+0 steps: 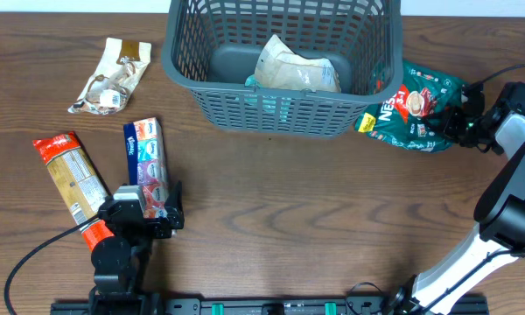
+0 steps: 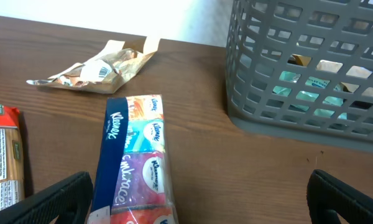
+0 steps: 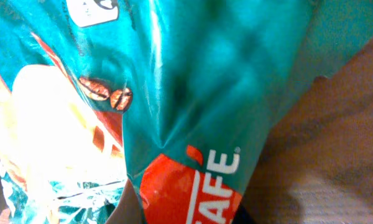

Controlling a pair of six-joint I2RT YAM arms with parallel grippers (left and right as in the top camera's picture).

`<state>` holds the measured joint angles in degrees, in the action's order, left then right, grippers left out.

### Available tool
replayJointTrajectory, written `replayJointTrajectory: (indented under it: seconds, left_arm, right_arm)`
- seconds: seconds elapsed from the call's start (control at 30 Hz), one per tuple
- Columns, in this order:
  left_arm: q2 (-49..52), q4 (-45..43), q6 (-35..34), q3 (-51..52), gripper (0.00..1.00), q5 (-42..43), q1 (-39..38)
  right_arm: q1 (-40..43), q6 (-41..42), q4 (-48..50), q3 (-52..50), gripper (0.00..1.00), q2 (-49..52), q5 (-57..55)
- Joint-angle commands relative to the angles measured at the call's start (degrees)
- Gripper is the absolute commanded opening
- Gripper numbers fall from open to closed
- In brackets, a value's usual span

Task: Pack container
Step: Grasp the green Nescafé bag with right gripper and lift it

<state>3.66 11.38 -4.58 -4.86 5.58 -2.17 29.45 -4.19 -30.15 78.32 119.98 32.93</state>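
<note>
Hovering left claw [image 1: 147, 206] over tissues [image 1: 146, 160], right claw [image 1: 458, 122] at packet [image 1: 413, 107]

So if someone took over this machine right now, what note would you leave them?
Left gripper: open, with the near end of the tissue pack between its fingers, not gripped.
Right gripper: at the edge of the green coffee bag, which is just right of the basket. The bag is clamped.
Done: at least one pale packet lies in the basket.
Left: the coffee bag, tissue pack, red packet and crumpled wrapper are all outside it on the table.
</note>
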Motion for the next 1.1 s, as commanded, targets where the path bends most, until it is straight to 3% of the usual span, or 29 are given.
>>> replayJointTrajectory:
  seconds: [0.0,0.33,1.07]
  left_arm:
    - [0.07,1.46,-0.70,0.87,0.99,-0.02,-0.26]
    - [0.07,1.46,-0.70,0.87,0.99,-0.02,-0.26]
    - [0.07,1.46,-0.68,0.87,0.99,-0.02,-0.26]
  right_arm:
    - [-0.57,-1.25,-0.59,-2.71,0.01,6.01,-10.80]
    - [-0.72,-1.05,-3.93,-2.62,0.01,3.32,-8.46]
    - [-1.09,-5.18,-3.43,-2.58,0.01,-28.17,-12.20]
